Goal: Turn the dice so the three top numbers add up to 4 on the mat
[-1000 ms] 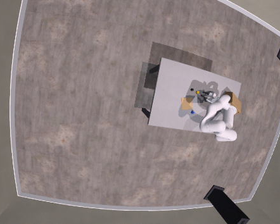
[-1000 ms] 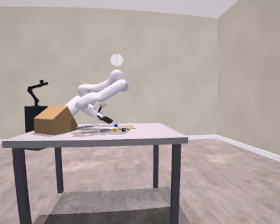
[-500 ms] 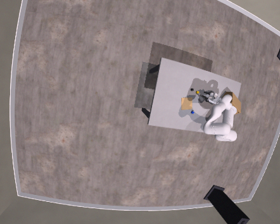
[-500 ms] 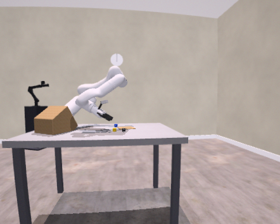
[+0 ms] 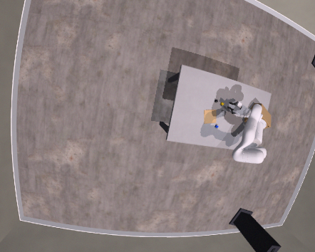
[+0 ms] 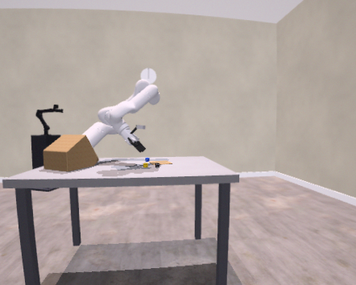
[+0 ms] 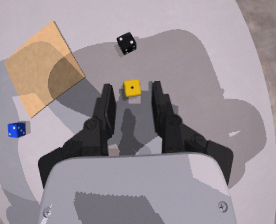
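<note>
Arm (image 6: 121,108) reaches out from its base behind a tan wedge-shaped box (image 6: 68,153), elbow high, wrist angled down over the surface (image 6: 189,171). Gripper (image 7: 130,106) hangs above the surface, partly open, holding nothing. Yellow die (image 7: 132,87) lies below between the fingertips, off the orange mat (image 7: 42,68). Black die (image 7: 126,43) beyond; blue die (image 7: 16,129) beside the mat's edge.

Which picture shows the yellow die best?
The wrist view: the yellow die is large, one dot up, seen between the jaws. The top and exterior views show only a yellow speck.
</note>
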### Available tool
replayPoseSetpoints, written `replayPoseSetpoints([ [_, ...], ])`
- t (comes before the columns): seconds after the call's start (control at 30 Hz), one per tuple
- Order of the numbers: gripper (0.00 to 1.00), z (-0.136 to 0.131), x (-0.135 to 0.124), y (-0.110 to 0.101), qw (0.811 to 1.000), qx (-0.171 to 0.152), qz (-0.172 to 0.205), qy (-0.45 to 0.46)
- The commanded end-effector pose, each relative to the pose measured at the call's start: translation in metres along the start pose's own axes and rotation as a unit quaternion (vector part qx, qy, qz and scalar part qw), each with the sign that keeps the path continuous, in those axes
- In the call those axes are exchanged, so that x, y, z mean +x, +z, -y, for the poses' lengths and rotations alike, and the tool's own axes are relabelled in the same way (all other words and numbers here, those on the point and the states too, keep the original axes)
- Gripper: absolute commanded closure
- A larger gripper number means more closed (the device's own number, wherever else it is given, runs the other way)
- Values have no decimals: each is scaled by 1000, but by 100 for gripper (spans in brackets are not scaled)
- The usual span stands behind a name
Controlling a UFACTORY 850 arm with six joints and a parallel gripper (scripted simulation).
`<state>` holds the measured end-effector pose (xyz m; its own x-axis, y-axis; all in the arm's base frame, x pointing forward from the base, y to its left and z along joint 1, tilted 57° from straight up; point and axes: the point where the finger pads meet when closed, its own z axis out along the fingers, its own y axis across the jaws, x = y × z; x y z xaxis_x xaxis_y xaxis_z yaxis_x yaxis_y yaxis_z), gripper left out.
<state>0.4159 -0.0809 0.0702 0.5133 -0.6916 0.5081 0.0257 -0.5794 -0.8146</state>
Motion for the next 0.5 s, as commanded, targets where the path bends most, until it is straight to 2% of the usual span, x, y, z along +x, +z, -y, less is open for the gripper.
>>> replayPoseSetpoints([
  [0.0,58,2,9,6,996,9,86,6],
  [0.03,58,2,9,6,996,9,88,6],
  [0.07,58,2,11,6,994,9,110,6],
  [0.13,58,2,14,6,992,8,127,5],
  [0.2,58,2,17,8,987,9,160,6],
  [0.3,58,2,18,8,987,9,163,6],
  [0.37,58,1,24,9,976,5,216,3],
  [0.43,58,0,25,9,974,3,228,2],
  [0.47,58,0,28,9,969,2,247,1],
])
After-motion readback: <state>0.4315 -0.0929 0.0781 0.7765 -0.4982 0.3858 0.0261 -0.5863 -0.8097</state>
